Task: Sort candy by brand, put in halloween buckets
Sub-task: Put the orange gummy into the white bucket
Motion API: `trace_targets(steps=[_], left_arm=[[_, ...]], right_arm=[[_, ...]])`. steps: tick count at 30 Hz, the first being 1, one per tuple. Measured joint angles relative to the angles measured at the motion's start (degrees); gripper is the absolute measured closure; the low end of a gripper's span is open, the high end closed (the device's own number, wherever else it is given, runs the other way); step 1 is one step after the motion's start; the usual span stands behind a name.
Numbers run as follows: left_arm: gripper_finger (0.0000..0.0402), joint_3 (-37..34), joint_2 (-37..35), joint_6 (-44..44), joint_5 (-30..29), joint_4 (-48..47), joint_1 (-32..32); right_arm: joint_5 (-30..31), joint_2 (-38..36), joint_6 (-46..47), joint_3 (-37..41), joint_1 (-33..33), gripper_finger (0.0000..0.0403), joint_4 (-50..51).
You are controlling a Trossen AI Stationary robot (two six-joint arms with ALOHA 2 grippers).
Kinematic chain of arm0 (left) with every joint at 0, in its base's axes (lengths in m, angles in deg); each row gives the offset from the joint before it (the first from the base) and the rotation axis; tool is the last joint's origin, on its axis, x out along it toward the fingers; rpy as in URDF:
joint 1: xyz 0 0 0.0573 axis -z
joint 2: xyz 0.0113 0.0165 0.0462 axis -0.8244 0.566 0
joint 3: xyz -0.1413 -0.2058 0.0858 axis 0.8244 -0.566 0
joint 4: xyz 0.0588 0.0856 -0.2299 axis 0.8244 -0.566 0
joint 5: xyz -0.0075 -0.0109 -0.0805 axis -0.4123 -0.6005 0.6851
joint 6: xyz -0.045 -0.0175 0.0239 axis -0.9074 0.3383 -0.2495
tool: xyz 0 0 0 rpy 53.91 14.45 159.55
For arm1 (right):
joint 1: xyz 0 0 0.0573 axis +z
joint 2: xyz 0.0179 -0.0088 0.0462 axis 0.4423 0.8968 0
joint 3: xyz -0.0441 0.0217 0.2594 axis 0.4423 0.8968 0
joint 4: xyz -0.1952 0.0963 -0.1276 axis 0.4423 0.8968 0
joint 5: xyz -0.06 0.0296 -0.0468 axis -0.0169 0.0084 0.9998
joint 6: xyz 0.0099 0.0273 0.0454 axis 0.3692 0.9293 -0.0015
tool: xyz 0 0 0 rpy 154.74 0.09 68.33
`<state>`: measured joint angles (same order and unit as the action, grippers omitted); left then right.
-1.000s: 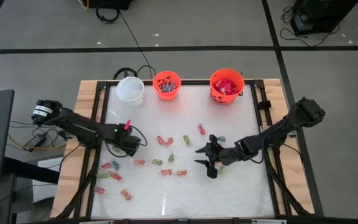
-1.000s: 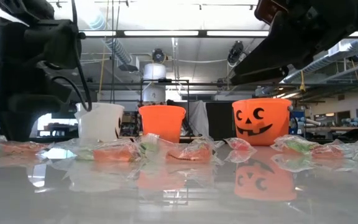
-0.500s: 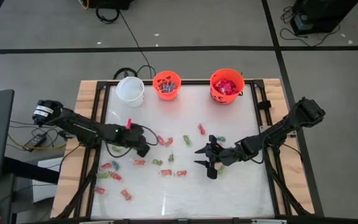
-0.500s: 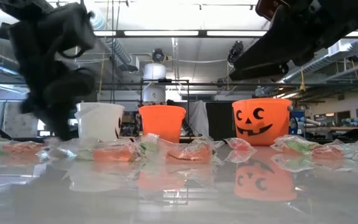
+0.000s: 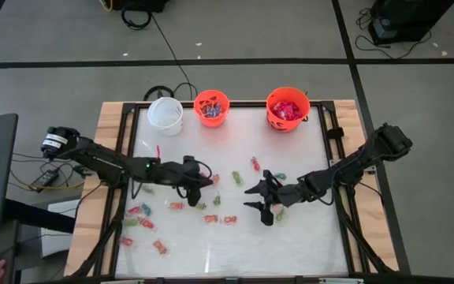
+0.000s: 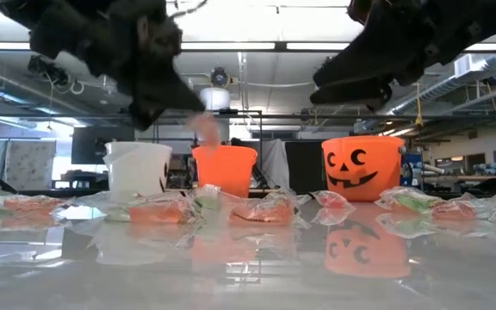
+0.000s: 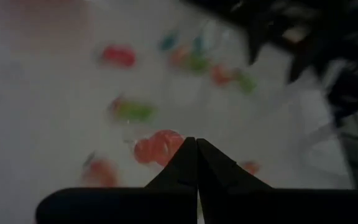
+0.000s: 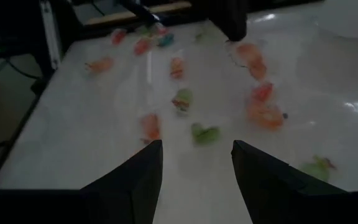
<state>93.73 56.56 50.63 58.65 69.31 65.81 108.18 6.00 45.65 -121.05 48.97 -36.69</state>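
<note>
Progress: your two orange buckets (image 5: 211, 108) held candy, white bucket (image 5: 165, 113) looked empty | loose candy (image 5: 211, 218) littered table | left gripper (image 5: 206, 181) clenched, on a reddish wrapped candy | right gripper (image 5: 258, 200) released.

Two dark fingers (image 8: 138, 180) of the right gripper (image 8: 197, 177) standing well apart, nothing between them but glossy white table (image 8: 92, 134). Beyond, scattered wrapped candy (image 8: 176, 68): orange-red pieces (image 8: 263, 112), a green piece (image 8: 205, 132) just past the fingertips, another green one (image 8: 317, 167) off to one side. At the far edge, a dark arm (image 8: 229, 17) and a wooden table border (image 8: 135, 11).
</note>
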Motion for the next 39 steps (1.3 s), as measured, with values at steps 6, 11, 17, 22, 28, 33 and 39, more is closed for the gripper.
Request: trace_targets(steps=[6,11,17,22,28,33,39], left_arm=[[0.0400,0.00,0.62,8.20,1.54,9.01,0.00],[0.0400,0.04,4.52,12.01,1.56,14.28,0.00],[0.0399,0.04,7.41,16.20,2.32,21.99,-0.01],[0.0399,0.04,7.41,16.57,5.33,22.88,0.18],[0.0398,0.04,7.41,18.19,5.88,22.64,0.33],[0.0398,0.04,7.39,19.95,2.21,21.43,0.33],[0.0397,0.04,7.39,22.56,1.93,18.13,0.33]], right_arm=[[0.08,-0.02,-3.25,-0.02,-3.81,0.0198,-2.68],[-0.69,-0.02,-10.05,-0.47,-5.74,0.0198,-7.10],[-6.95,-0.04,-15.37,-1.80,-9.04,0.0194,-7.87],[-9.16,-0.04,-22.55,-1.81,-9.87,0.0184,-8.02],[-12.70,1.74,-27.59,-3.96,-11.32,0.0180,-8.61],[-13.69,5.04,-29.55,-6.32,-11.31,0.0180,-4.87],[-19.34,7.98,-31.53,-6.45,-12.65,0.0192,-7.59]])
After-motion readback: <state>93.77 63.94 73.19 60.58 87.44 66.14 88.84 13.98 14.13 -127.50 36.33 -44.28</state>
